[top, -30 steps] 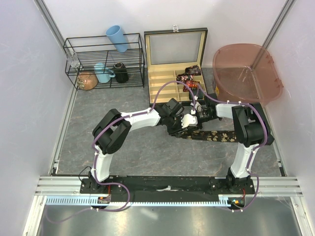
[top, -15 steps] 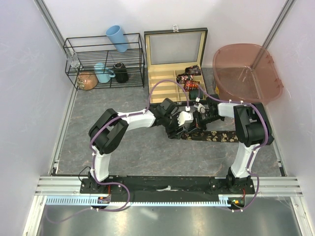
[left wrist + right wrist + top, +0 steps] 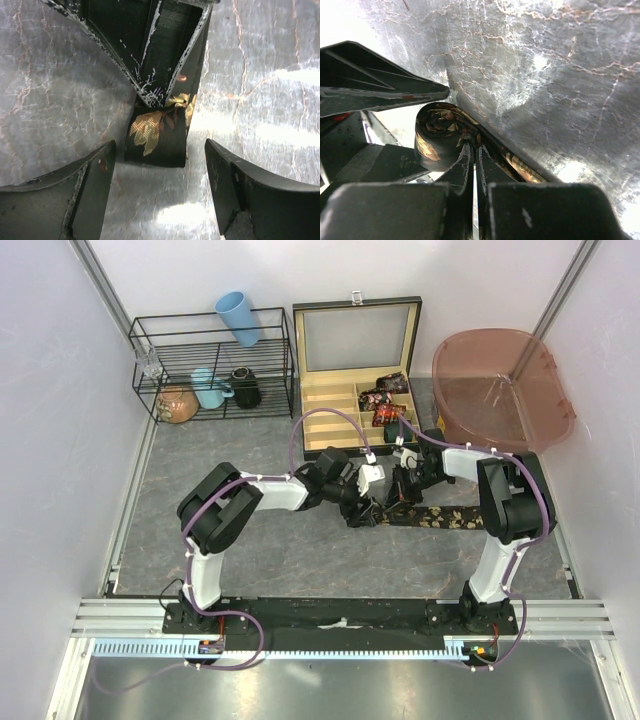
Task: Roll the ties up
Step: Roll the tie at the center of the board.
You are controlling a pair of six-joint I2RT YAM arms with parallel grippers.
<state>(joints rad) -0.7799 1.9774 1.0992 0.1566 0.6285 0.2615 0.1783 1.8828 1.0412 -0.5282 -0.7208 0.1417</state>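
Top of tie (image 3: 156, 137) behind right tool (image 3: 154, 96)

A blue cup (image 3: 238, 318) is lying atop the wire rack (image 3: 212, 342); an open wooden box (image 3: 355, 335) and pink tub (image 3: 500, 380) are sitting alongside.

On the desk (image 3: 200, 465), a rack (image 3: 210, 365) stands far left, a box (image 3: 355, 338) behind centre, and a bin (image 3: 500, 380) far right. Coils (image 3: 383, 405) sit in the box's right compartments. A tie (image 3: 450, 517) lies before the box.
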